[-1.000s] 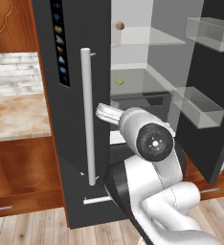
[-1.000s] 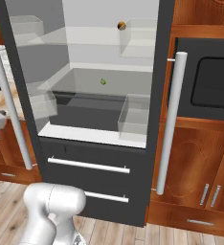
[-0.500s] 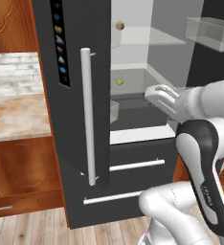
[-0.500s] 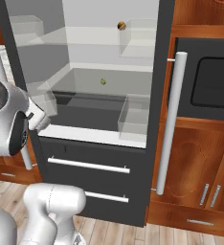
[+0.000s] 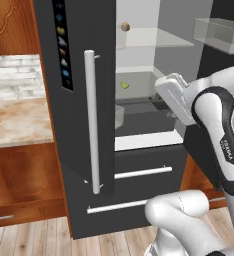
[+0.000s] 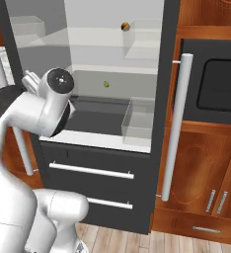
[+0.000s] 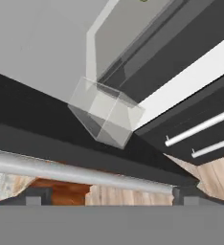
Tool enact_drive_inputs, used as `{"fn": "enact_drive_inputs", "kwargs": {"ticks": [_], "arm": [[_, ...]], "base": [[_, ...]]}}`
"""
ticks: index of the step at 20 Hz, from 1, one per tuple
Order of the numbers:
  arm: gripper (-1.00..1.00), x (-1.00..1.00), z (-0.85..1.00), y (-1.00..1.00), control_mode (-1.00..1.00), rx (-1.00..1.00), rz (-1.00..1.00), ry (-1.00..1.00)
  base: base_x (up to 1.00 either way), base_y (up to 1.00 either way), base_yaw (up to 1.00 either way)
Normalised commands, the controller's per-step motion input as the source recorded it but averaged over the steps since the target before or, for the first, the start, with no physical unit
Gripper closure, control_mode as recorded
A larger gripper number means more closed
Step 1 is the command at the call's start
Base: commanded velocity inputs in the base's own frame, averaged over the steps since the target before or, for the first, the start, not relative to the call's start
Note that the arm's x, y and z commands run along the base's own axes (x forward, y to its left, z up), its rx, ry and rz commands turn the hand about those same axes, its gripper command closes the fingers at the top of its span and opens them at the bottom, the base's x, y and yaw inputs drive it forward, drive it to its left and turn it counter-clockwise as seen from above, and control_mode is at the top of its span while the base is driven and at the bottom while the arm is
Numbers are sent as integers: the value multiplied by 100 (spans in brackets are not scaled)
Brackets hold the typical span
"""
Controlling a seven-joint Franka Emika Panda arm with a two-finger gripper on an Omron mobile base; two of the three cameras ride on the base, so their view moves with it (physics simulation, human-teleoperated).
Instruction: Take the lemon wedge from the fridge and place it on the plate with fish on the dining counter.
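Pale brick backsplash (image 5: 16, 80) at the left edge of the left base view, above a marbled beige-and-rust wall counter (image 5: 16, 122). Reddish wood cabinets (image 5: 19, 175) beneath it, a small silver pull (image 5: 3, 218) on the lowest drawer. Light wood plank floor (image 5: 34, 242) along the bottom. In the right base view, built-in black oven (image 6: 218, 86) at the upper right, wood cabinet doors (image 6: 206, 173) below with two short silver handles (image 6: 215, 201).

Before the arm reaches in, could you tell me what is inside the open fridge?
Inside the fridge: a small yellow-green piece, a small brown ball, clear bins. The arm covers the lower left.
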Motion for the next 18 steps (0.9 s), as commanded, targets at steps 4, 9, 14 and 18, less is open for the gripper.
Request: {"fn": "enact_drive_inputs", "kwargs": {"ticks": [4,9,14,18], "arm": [[-100,100,-46,5,-100,11,19,8],[-100,100,-24,48,-100,7,15,5],[-100,84,0,99,-100,2,11,10],[-100,8,0,100,-100,0,23,6]], "base": [[0,0,0],[0,0,0],[0,0,0],[0,0,0]]}}
